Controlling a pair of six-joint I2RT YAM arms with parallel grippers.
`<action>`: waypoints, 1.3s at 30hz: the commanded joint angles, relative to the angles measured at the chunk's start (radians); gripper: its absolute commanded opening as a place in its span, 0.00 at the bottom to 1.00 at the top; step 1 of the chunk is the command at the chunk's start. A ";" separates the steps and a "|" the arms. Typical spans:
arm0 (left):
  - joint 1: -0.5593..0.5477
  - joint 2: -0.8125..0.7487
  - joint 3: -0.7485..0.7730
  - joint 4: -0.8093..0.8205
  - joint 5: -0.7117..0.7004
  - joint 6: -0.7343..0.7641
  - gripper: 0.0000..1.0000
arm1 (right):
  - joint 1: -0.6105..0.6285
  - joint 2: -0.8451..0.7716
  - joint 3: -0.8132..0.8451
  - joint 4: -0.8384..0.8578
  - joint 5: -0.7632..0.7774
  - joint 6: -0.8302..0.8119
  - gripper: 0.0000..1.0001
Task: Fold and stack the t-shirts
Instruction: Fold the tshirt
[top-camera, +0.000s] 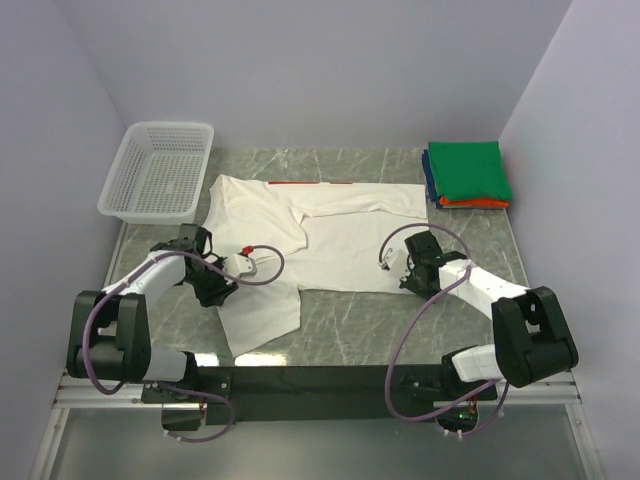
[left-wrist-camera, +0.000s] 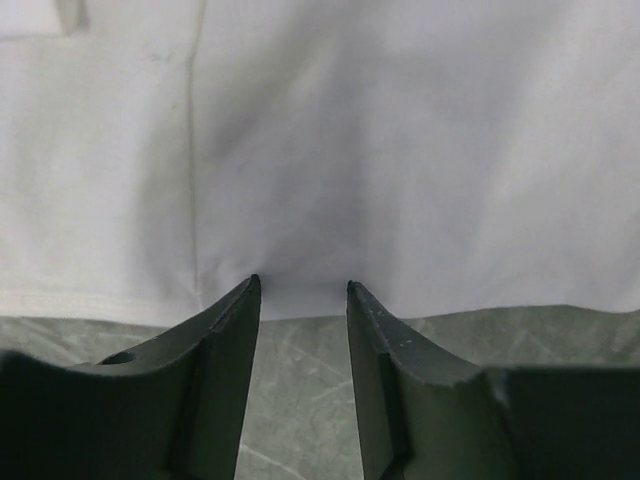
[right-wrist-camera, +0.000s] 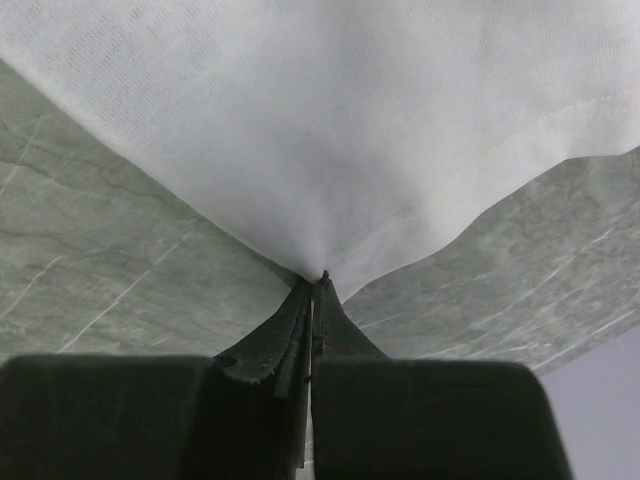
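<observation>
Right end effector (right-wrist-camera: 318, 280) pinches white tee (top-camera: 345, 250); left end effector (left-wrist-camera: 300, 287) spread over its hem, basket (top-camera: 172, 127) nearby.

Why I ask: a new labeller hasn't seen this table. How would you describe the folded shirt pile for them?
On the grey marble table, look to the far right corner. The stack of folded t-shirts sits there, green on top with blue and orange edges beneath. It is the only coloured cloth; the white t-shirt lies spread mid-table and the white basket stands far left.

white tee (right-wrist-camera: 330, 120) between closed fingers (right-wrist-camera: 272, 348)
</observation>
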 joint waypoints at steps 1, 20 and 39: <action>-0.024 0.018 -0.042 0.062 -0.017 -0.013 0.44 | -0.004 -0.002 -0.013 0.026 -0.014 -0.003 0.00; -0.024 -0.162 0.032 -0.247 0.051 0.053 0.01 | -0.050 -0.249 -0.016 -0.115 -0.042 -0.046 0.00; 0.102 0.061 0.376 -0.380 0.198 0.079 0.01 | -0.148 -0.028 0.309 -0.173 -0.114 -0.127 0.00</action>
